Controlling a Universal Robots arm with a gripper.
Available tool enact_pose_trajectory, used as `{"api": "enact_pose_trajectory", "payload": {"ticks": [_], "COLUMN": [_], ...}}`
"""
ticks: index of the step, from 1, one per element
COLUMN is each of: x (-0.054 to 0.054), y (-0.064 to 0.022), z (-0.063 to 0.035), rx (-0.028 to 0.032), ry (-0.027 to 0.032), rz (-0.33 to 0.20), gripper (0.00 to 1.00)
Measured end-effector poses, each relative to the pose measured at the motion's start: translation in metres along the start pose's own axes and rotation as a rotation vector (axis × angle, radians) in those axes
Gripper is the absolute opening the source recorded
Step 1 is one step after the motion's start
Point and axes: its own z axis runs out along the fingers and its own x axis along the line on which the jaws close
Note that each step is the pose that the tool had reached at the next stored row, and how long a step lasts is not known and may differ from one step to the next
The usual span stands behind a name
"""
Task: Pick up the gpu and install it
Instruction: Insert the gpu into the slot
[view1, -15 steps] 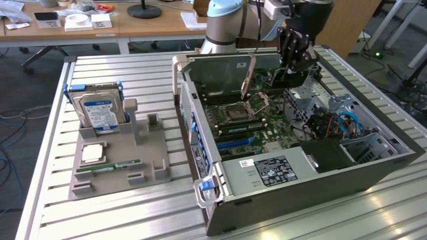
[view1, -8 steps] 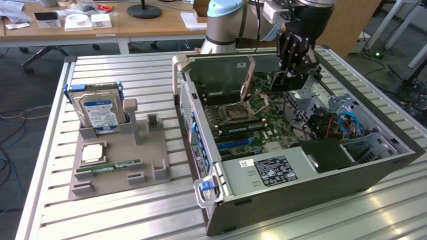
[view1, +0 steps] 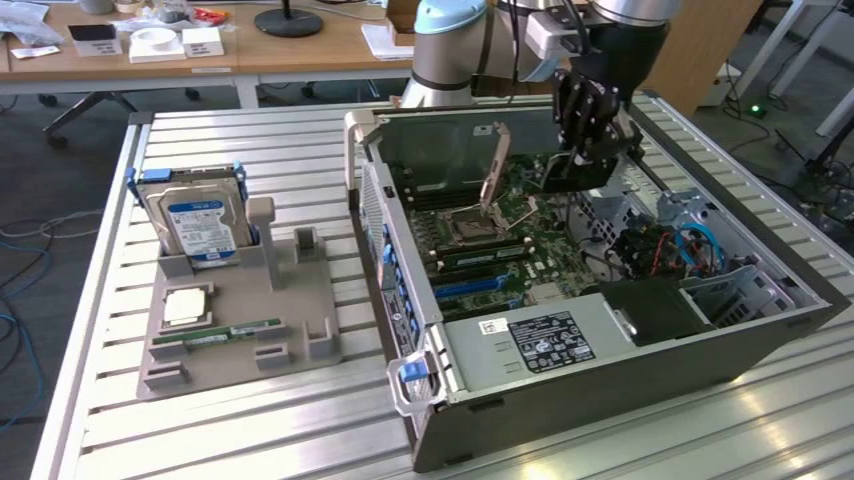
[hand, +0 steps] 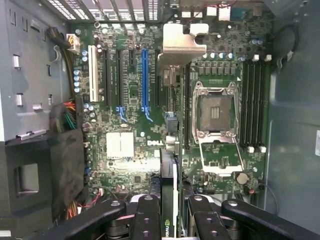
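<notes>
Wrist view gives you the clearest read: the gripper (hand: 172, 212) has its fingers (hand: 145, 216) closed on the gpu (hand: 169, 175), pinching the card edge-on, so you look down along its thin top edge with the motherboard (hand: 130, 125) spread out below it. From the exterior view, the gripper (view1: 589, 140) hangs inside the open computer case (view1: 601, 380) with the gpu (view1: 577, 172) carried upright beneath it, over the far end of the board and apart from it as far as you can judge.

You are past the pick-up. The step in hand looks like the approach to the slot, with the card not yet seated. Its long edge runs parallel to the expansion slots, which is the orientation you want. It does not sit over the long blue slot (hand: 145, 75), though; it hangs to one side of that slot, toward the processor socket (hand: 216, 107).

Seating it will call for the card's connector edge to sit squarely over the chosen slot and its metal bracket end to meet the rear wall of the case, with the card kept vertical so it enters without scraping neighbouring parts. Keep the grip firm; a tilt between the pads would spoil the alignment.
</notes>
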Motion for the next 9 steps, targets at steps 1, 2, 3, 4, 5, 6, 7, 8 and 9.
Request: {"api": "enact_pose_trajectory", "payload": {"ticks": [1, 2, 3, 4, 5, 6, 7, 8, 9], "x": [0.0009, 0.0018, 0.0026, 0.0033, 0.0039, 0.0044, 0.0049, 0.0051, 0.0051], "y": [0.0006, 0.0013, 0.0019, 0.0024, 0.0028, 0.0033, 0.0036, 0.0039, 0.0038], "z": [0.0008, 0.0017, 0.0026, 0.0033, 0.0038, 0.0042, 0.0046, 0.0049, 0.0049], "rx": [0.0002, 0.0005, 0.0008, 0.001, 0.001, 0.0012, 0.0012, 0.0012, 0.0012], "ry": [0.0001, 0.0, 0.0, 0.0, -0.0001, 0.0, -0.0001, -0.0001, 0.0], "rz": [-0.001, -0.001, -0.002, -0.002, -0.002, -0.003, -0.003, -0.003, -0.003], "gripper": [0.26, 0.26, 0.26, 0.26, 0.26, 0.26, 0.26, 0.26, 0.26]}}
